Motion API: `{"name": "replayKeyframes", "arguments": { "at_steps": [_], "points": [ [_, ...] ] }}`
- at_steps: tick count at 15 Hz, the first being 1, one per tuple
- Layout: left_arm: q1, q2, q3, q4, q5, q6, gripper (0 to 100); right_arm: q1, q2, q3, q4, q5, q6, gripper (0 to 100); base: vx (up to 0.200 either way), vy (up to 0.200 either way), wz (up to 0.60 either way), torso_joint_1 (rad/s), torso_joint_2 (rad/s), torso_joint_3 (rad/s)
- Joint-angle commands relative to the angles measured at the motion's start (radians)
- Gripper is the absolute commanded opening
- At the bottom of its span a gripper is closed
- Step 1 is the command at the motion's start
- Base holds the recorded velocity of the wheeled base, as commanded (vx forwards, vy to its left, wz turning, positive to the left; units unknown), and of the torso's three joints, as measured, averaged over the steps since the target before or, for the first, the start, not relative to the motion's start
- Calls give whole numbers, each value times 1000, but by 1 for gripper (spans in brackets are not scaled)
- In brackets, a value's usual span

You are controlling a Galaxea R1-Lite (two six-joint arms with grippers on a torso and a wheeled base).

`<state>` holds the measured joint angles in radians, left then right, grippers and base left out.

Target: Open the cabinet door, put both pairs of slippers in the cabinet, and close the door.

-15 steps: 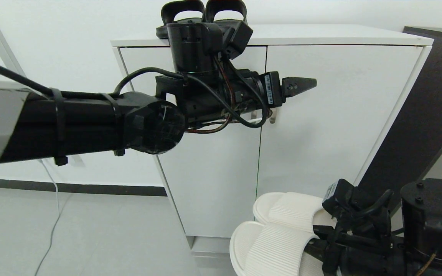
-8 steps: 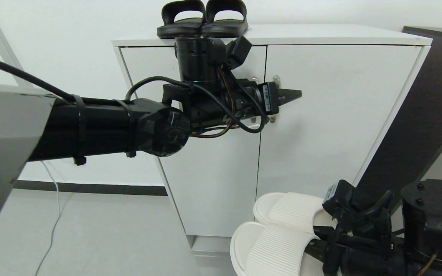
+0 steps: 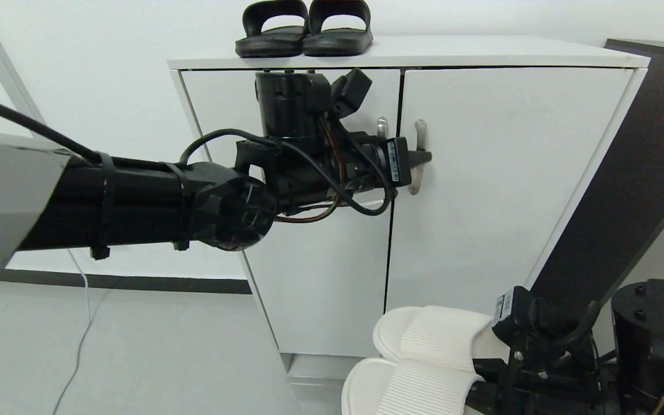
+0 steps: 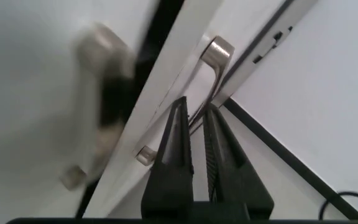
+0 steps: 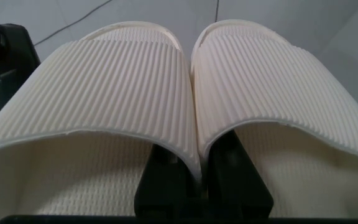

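A white two-door cabinet [image 3: 510,173] stands ahead with a pair of black slippers [image 3: 304,29] on its top. My left gripper [image 3: 424,157] [image 4: 194,109] is shut on the right door's metal handle [image 3: 420,132] [image 4: 215,53]. The thin bar runs between its fingers. A dark gap shows along that door's inner edge. Low on the right, my right gripper [image 5: 199,165] is shut on the pair of white ribbed slippers [image 3: 424,351] [image 5: 104,81]. It pinches their touching inner sides and holds them side by side off the floor, in front of the cabinet's base.
The left door's handle [image 3: 382,125] sits just beside the gripped one. A dark panel [image 3: 626,173] leans along the cabinet's right side. A thin cable [image 3: 81,340] trails over the grey floor on the left, near the wall.
My left gripper has come down and drawn back from in front of the right door onto its handle. The gap between the doors has widened. The white slippers have shifted slightly.
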<state>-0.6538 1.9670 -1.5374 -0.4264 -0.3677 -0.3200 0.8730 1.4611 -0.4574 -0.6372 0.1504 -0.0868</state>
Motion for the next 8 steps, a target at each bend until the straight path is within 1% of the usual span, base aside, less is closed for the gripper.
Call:
{"name": "replayKeyframes", "arguments": {
  "at_steps": [1,2,3,5,7,8],
  "points": [
    [-27,-69,82,-31,0,-1,0,4,-16,10,-1,6,-1,0,0,0,0,0,0,0],
    [-35,-82,100,-34,0,1,0,4,-16,10,-1,6,-1,0,0,0,0,0,0,0],
    [-44,-117,143,-34,1,1,0,9,-15,10,-1,9,1,0,0,0,0,0,0,0],
    [-44,-145,175,-35,1,6,0,9,-15,11,-1,9,-1,0,0,0,0,0,0,0],
    [-44,-214,238,-38,1,6,0,12,-15,14,-1,8,-1,0,0,0,0,0,0,0],
    [-44,-241,263,-38,21,7,0,12,-13,16,1,6,-2,0,0,0,0,0,0,0]
  ]
}}
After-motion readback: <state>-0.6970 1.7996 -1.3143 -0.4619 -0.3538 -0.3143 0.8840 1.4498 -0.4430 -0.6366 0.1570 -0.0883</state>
